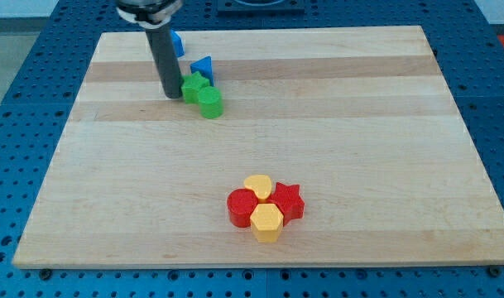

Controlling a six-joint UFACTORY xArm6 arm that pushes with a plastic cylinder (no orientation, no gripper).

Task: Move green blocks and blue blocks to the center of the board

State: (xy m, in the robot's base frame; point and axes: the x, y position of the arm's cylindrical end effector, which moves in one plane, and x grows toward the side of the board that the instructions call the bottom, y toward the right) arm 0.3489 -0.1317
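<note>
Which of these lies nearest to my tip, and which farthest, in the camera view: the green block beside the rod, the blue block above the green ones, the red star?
From my tip:
1. Green block, just to the view's right of the tip.
2. Blue block, up and to the view's right.
3. Red star, far off toward the view's bottom right.

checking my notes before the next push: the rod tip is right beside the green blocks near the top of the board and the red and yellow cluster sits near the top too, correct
Not quite. The camera view shows my tip just to the view's left of the green blocks near the view's top, as you say. But the red and yellow cluster sits near the view's bottom of the board, not the top.
</note>
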